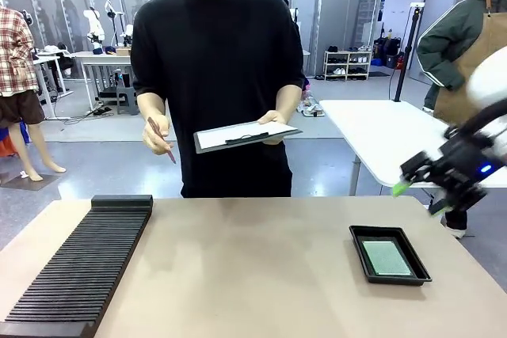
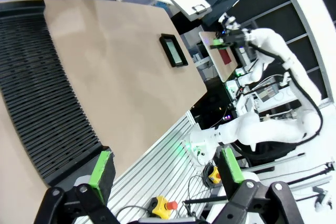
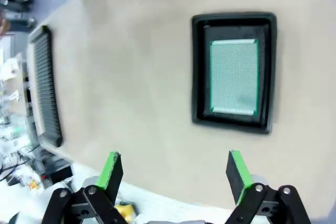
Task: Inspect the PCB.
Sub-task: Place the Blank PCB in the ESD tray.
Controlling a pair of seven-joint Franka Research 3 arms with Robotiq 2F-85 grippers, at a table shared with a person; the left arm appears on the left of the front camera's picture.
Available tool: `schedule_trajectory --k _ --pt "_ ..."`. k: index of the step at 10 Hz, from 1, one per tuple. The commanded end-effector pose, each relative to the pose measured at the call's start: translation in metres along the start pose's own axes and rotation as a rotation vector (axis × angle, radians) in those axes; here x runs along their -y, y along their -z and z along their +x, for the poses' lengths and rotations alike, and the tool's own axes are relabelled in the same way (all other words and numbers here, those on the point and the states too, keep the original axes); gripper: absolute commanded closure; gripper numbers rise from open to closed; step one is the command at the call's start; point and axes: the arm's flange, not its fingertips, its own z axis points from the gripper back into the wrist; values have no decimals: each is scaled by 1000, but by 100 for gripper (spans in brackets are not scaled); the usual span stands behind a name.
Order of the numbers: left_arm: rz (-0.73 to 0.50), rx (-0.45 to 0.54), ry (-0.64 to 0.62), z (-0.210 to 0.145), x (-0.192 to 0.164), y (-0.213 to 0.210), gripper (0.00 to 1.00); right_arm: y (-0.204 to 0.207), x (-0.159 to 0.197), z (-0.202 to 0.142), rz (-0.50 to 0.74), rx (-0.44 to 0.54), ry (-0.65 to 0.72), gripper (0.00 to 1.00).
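The broad tan table [image 1: 253,267] spreads below and to the left of the right gripper [image 1: 417,178], which hangs in the air off the table's right edge, and across it a person in a black top stands at the far side. Well off to that gripper's left, at the opposite side of the table, runs the long black ribbed rack [image 1: 83,263], and the left gripper [image 2: 165,174] hovers just past that rack's near end, out over the table's edge, its green-padded fingers [image 2: 101,168] spread wide with nothing between them. The person holds a grey clipboard with white paper [image 1: 245,136] flat in one hand [image 1: 273,120] and a reddish pen [image 1: 161,139] in the other hand [image 1: 156,128], up beyond and left of the right gripper. Below the right gripper, a shallow black rectangular tray [image 3: 198,72] sits on the table, and the thin green speckled PCB [image 3: 234,77] lies flat inside it. The right gripper is blurred from the front, so its pose there is hard to read, but its own camera shows its fingers [image 3: 111,169] wide apart and empty, with the tray ahead of them.
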Motion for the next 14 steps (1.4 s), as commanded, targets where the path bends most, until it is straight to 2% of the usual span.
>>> schedule_trajectory --k 1,2,5,8,9,14 --pt "12 -11 -7 -1 1 1 0 -68 8 -8 122 -4 50 0" --pt "12 -11 -7 -1 1 1 0 -101 16 -21 190 -40 51 0" --pt "12 -11 -7 -1 1 1 0 -154 30 -57 232 12 54 0" --pt "12 -11 -7 -1 1 1 0 -164 31 -75 274 99 68 0" --pt "12 -11 -7 -1 1 1 0 -172 34 -65 238 31 69 0" --pt "12 -11 -7 -1 1 1 0 -172 34 -65 238 31 69 0"
